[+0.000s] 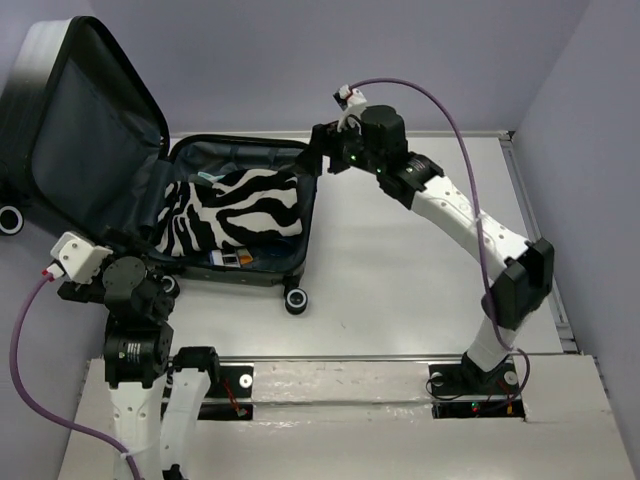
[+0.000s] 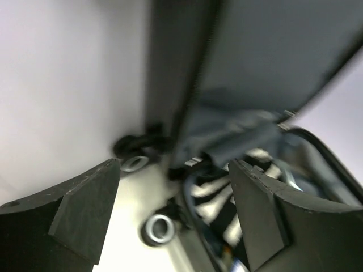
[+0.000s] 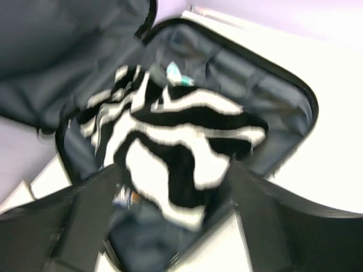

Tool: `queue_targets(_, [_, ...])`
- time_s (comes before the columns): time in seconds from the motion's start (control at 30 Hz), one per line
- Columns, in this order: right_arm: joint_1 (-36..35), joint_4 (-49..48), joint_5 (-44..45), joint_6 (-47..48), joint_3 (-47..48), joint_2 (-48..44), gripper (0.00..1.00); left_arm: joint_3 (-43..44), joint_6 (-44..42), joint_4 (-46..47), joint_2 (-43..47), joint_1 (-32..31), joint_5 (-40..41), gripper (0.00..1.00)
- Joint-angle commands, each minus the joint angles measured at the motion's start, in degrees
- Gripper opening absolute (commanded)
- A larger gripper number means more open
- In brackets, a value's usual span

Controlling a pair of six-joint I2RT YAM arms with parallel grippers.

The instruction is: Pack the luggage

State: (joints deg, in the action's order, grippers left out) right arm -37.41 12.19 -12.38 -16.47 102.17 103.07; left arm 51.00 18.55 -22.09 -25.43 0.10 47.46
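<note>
Packing seems well along but not finished. The luggage point(image 1: 250, 276) lies open on the desk point(image 1: 400, 270) in the left half of the top view. Its lid point(image 1: 90, 130) is thrown back and tilted up toward the upper left corner, so shutting it appears to be the main step left. Just below the lid, at lower left of the frame, the left end effector point(image 2: 173, 209) hovers by the lower left corner of the base, its jaws spread wide with nothing between them. Further right, the zebra-striped cloth point(image 1: 240, 210) sits inside the base compartment and covers most of the grey lining. A pale teal item point(image 1: 205, 178) peeks out at the cloth's upper edge and a small orange-and-dark item point(image 1: 230, 258) at its lower edge; both are too small to identify. At upper centre, the right end effector point(image 3: 176, 226) hangs over the upper right corner of the base, likewise wide open and empty, with the cloth below and apart from it. Counted, there is one luggage, one cloth, two small loose items and two end effectors. The top view shows two wheels plainly: one wheel point(image 1: 12, 218) at the left edge of the frame and another wheel point(image 1: 296, 300) under the lower right corner of the base. A third may sit half hidden beside the left arm.
</note>
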Motion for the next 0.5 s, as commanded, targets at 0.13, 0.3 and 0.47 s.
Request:
queue_targets(0.13, [-0.03, -1.99, -4.05, 8.73, -19.36, -11.57, 0.75, -6.01, -4.49, 15.85, -9.97, 2.62, 23.12, 0.97])
queue_targets(0.3, [-0.03, -4.1, -5.45, 9.35, -26.14, -15.35, 0.85, -0.84, -5.72, 19.63, -23.47, 9.47, 17.68, 0.95])
queue_targets(0.47, [-0.03, -3.92, -3.88, 10.23, -26.5, -14.13, 0.92, 2.96, -6.06, 19.27, -30.55, 13.17, 17.84, 0.81])
